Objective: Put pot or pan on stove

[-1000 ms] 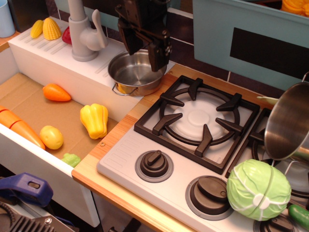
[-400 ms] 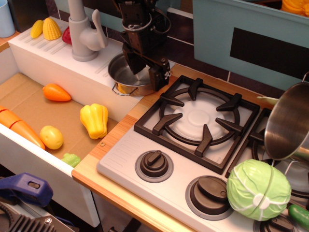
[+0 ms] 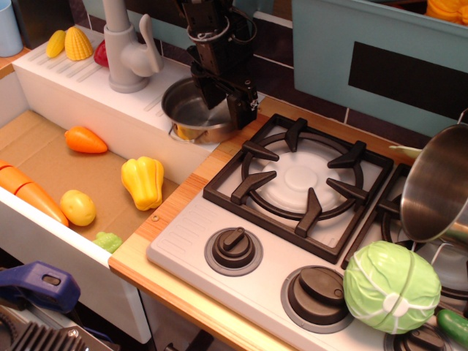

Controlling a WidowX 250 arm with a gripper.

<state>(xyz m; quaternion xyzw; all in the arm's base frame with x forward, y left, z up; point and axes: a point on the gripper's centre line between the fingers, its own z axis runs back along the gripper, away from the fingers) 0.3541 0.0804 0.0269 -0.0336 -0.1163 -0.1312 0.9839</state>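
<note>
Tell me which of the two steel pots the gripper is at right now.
The small shallow pot beside the faucet, left of the stove; the gripper straddles its right rim. The larger pot sits tilted at the right edge.

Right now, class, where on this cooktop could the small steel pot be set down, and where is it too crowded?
The left burner grate is bare, bordered by the wooden counter strip and knobs. The stove is crowded on the right by the large pot and cabbage. The gripper is at the small pot.
</note>
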